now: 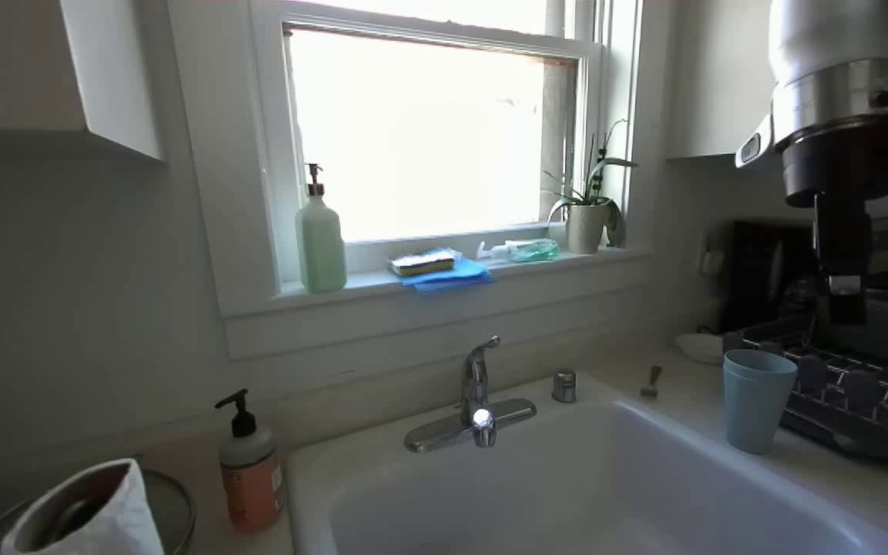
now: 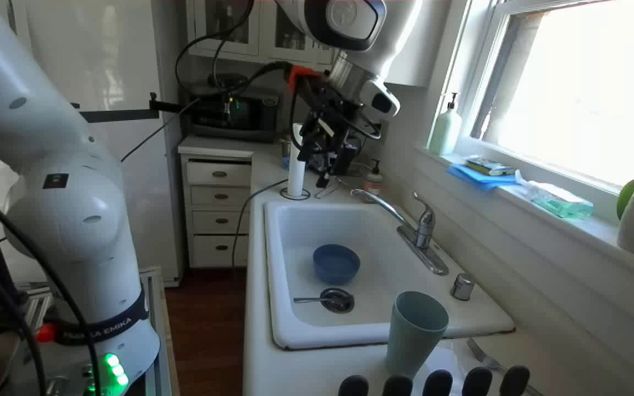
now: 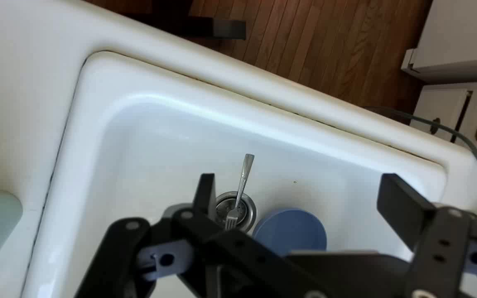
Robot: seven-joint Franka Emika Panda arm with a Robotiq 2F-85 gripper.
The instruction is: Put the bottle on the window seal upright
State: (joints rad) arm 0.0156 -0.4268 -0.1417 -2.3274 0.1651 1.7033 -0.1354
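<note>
One arm band (image 2: 110,328), lettered "EMIKA", bottle (image 1: 530,250) lying on window seal (image 1: 371,280)

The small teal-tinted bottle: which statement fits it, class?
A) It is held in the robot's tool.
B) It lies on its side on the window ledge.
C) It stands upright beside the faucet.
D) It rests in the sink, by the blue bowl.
B: both exterior views show the bottle on its side on the window ledge, between the blue cloth and the plant pot.
</note>
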